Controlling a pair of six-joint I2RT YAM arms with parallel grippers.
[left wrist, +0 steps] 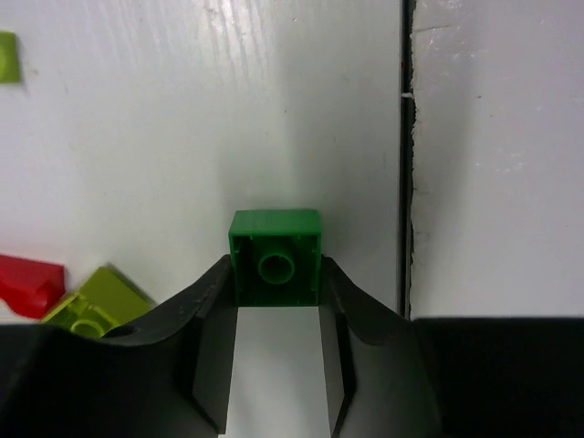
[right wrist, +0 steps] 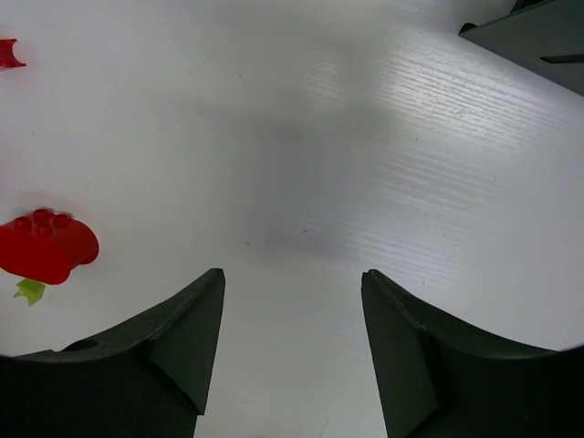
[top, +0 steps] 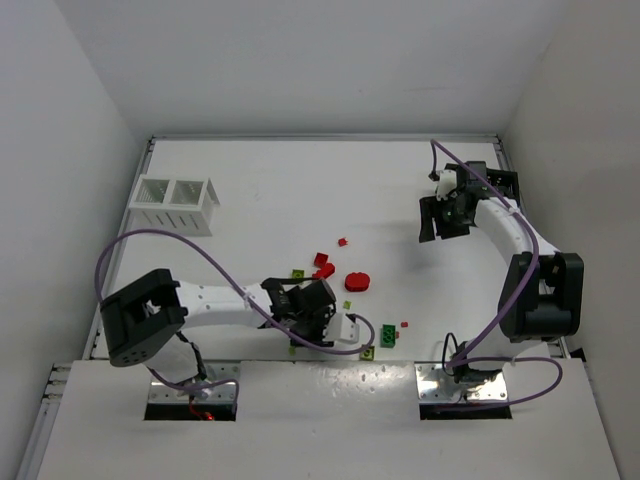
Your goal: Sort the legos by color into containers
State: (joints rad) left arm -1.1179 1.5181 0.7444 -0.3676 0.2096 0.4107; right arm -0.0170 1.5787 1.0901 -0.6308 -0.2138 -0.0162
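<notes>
Green brick (left wrist: 276, 255) sits clamped in the left gripper (left wrist: 276, 271).

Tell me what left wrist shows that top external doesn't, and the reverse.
Only left wrist: the left hand closed against both sides of the green brick. Only top external: the white bin, the right hand open beside the black bin, and the large red piece. Both: the table's front seam, and a red brick with a yellow-green bit beside it.
</notes>
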